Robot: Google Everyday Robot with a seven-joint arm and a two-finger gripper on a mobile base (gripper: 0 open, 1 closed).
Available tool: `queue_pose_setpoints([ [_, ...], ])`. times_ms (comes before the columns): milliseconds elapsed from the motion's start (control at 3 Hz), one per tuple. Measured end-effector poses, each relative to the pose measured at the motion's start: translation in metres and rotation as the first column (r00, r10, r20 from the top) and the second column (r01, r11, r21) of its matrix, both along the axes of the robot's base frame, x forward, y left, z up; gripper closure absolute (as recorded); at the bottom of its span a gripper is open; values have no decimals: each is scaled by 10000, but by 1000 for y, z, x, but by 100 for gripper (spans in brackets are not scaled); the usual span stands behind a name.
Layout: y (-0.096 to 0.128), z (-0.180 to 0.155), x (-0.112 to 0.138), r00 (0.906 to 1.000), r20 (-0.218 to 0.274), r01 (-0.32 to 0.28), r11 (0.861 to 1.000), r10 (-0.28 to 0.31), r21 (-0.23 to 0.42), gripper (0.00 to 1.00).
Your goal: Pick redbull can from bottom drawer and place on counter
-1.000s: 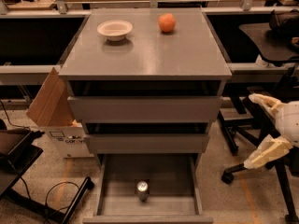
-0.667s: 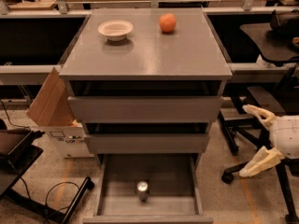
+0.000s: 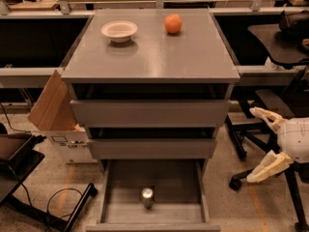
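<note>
The redbull can (image 3: pixel 147 196) stands upright in the open bottom drawer (image 3: pixel 116 211), near its front middle, showing its shiny round top. The counter (image 3: pixel 154 57) is the flat grey top of the three-drawer cabinet. My gripper (image 3: pixel 263 139) is at the right edge, beside the cabinet at the height of the middle drawer, well right of and above the can. Its two pale fingers (image 3: pixel 266 116) are spread apart and hold nothing.
A white bowl (image 3: pixel 119 31) and an orange fruit (image 3: pixel 173 23) sit at the back of the counter. An open cardboard box (image 3: pixel 60 124) stands left of the cabinet. A black office chair (image 3: pixel 275 105) is on the right, behind my gripper. Black stand legs (image 3: pixel 43 202) lie lower left.
My gripper has shifted slightly down. The can, drawer, bowl and fruit have not moved.
</note>
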State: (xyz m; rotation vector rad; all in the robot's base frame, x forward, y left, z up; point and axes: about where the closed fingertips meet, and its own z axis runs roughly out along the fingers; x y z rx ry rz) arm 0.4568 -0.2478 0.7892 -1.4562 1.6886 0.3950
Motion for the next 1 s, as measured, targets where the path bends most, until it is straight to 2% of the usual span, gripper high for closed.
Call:
queue_pose_setpoints([
  [333, 21, -49, 7, 9993, -368, 5, 9998, 3, 200, 0],
  [667, 78, -169, 4, 9891, -1441, -168, 9962, 290, 849, 0],
  [1000, 113, -255, 11, 9761, -2165, 419, 9926, -164, 1136, 0],
])
